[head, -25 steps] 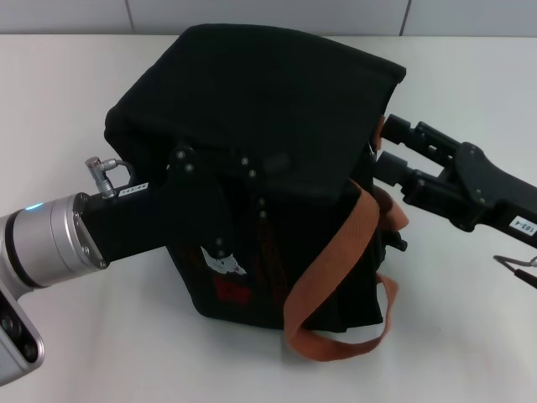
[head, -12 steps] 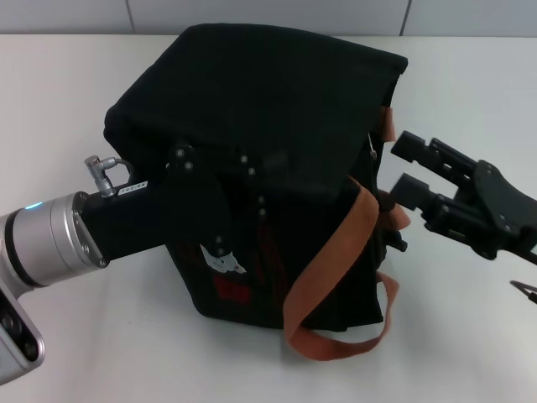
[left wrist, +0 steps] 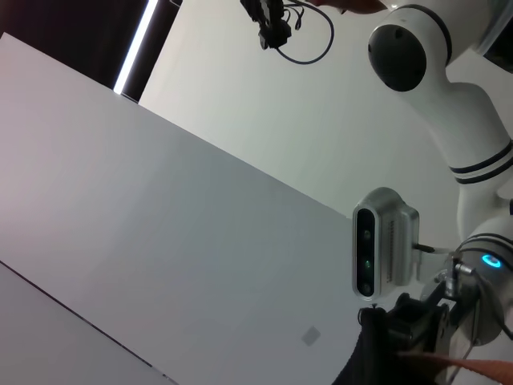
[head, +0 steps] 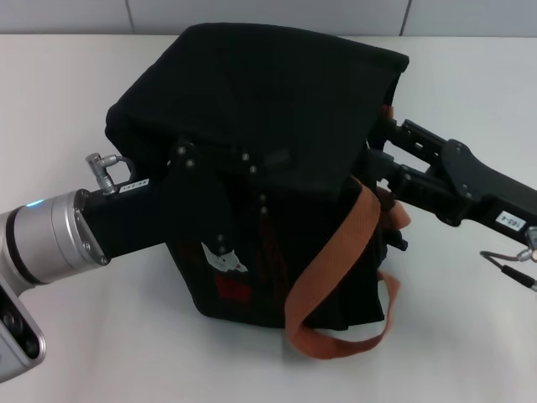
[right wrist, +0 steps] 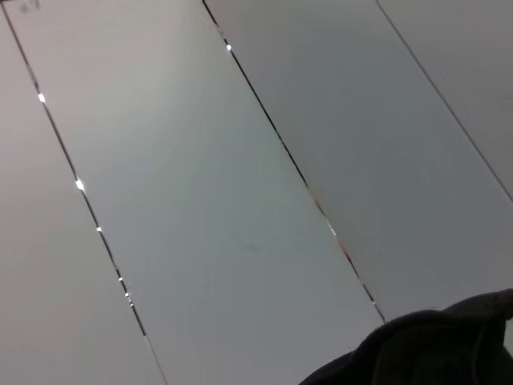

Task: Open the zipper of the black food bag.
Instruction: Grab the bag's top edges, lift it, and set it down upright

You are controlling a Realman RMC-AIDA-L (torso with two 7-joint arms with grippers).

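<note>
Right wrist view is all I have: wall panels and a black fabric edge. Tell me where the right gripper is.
Observer: The right gripper is against the black food bag's right side, just under its top rim.
Operator: Give me the left gripper.
Observer: The left gripper lies against the bag's front face, above the red lettering.
Operator: Report the bag's top.
Observer: It looks shut; no gap shows in head view.
</note>
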